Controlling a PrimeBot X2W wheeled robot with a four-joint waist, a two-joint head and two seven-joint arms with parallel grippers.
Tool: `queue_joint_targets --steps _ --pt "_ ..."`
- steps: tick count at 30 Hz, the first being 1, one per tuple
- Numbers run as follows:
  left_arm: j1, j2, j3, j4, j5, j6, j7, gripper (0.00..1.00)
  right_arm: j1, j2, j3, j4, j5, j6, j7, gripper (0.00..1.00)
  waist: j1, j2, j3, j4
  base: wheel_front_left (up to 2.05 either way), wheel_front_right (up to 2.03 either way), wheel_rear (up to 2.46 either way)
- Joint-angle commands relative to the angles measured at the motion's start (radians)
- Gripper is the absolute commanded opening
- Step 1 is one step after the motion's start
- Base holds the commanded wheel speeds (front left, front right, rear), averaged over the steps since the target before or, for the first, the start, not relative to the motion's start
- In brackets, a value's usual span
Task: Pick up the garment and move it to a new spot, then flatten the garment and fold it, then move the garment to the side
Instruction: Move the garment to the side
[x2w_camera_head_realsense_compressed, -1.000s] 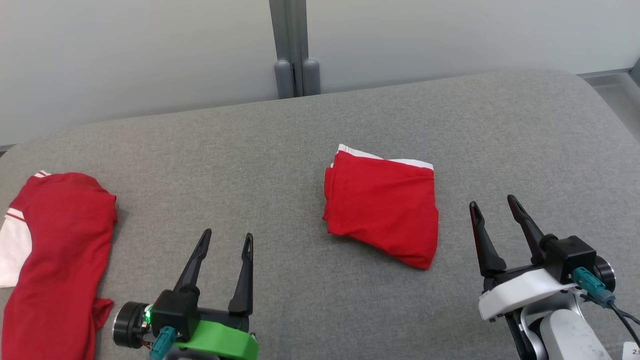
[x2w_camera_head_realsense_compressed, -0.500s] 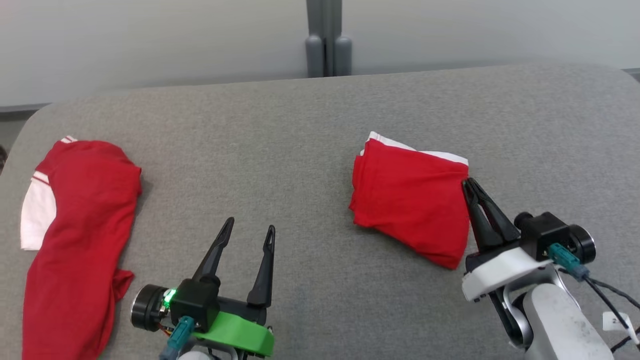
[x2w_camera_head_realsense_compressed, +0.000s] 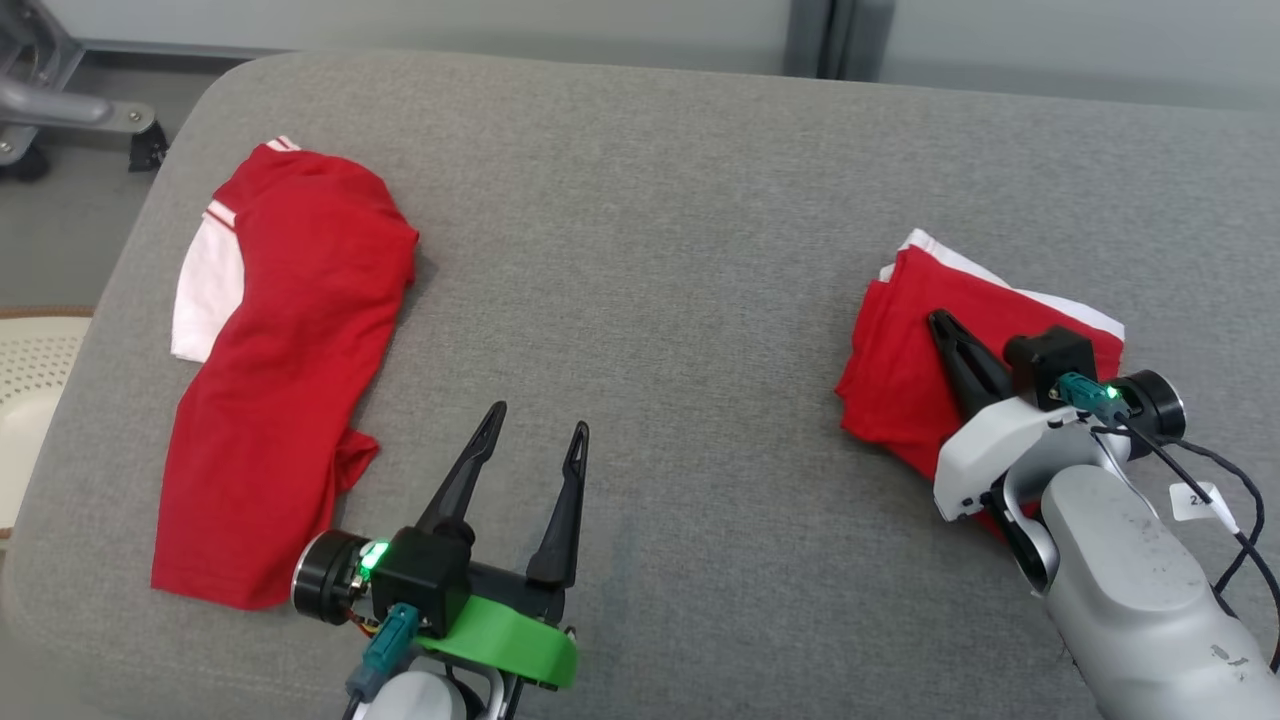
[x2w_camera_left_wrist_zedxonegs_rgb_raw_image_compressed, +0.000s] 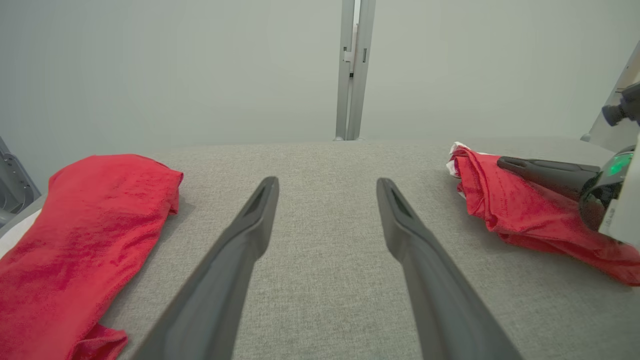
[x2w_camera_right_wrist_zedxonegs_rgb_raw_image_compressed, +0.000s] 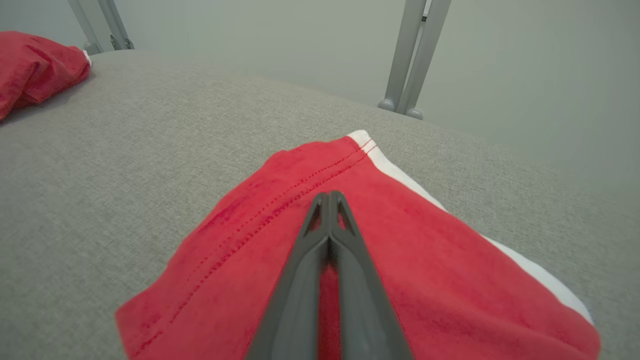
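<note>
near edge, left of middle: my left pincer (x2w_camera_head_realsense_compressed: 538, 418) sits over the grey bench (x2w_camera_head_realsense_compressed: 650, 250), fingers pointing toward the far edge, jaws wide apart over bare upholstery. in its own wrist view (x2w_camera_left_wrist_zedxonegs_rgb_raw_image_compressed: 326, 182) the two fingers frame the bench top.

near edge, right end: my pale right forearm comes up from the corner. my right pincer (x2w_camera_head_realsense_compressed: 938, 320) is pressed fully together and lies on top of the folded garment (x2w_camera_head_realsense_compressed: 890, 370). in the right wrist view (x2w_camera_right_wrist_zedxonegs_rgb_raw_image_compressed: 329, 195) the tips meet just short of the stitched hem. whether any fold is caught between them i cannot tell.

right end, mid-depth: the folded garment – red, with a white band along its far side – rests flat on the bench, well in from the far edge.

left end: a second red and white garment (x2w_camera_head_realsense_compressed: 290, 350) lies spread out lengthwise, close to the left edge, well apart from the folded one.

beyond the far edge: a grey metal post (x2w_camera_head_realsense_compressed: 830, 40) stands against a pale wall.
</note>
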Motion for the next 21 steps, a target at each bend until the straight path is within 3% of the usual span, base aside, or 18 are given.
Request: queue_joint_targets --steps 1,11,15,21 --pt "-0.022 0.002 -0.004 -0.002 -0.001 0.007 0.0 1.0 -0.024 -0.005 0.001 0.035 0.006 -0.001 -0.003 0.0 0.0 0.0 0.05 0.064 0.0 0.0 0.0" --pt "-0.026 0.002 -0.005 0.001 -0.005 0.019 0.0 1.0 -0.053 0.019 0.077 0.261 0.036 0.0 0.006 0.0 0.0 0.0 0.045 0.052 0.0 0.0 0.0" --pt "-0.026 0.003 -0.001 0.003 -0.002 0.019 0.0 1.0 -0.066 0.017 0.098 0.235 0.068 0.0 0.005 0.0 0.0 0.0 0.031 0.02 0.0 0.0 0.0" --pt "-0.013 0.003 0.017 0.005 0.003 0.017 0.0 1.0 -0.039 0.004 0.104 0.092 0.117 0.0 -0.002 0.0 0.0 0.0 -0.015 -0.04 0.0 0.0 0.0"
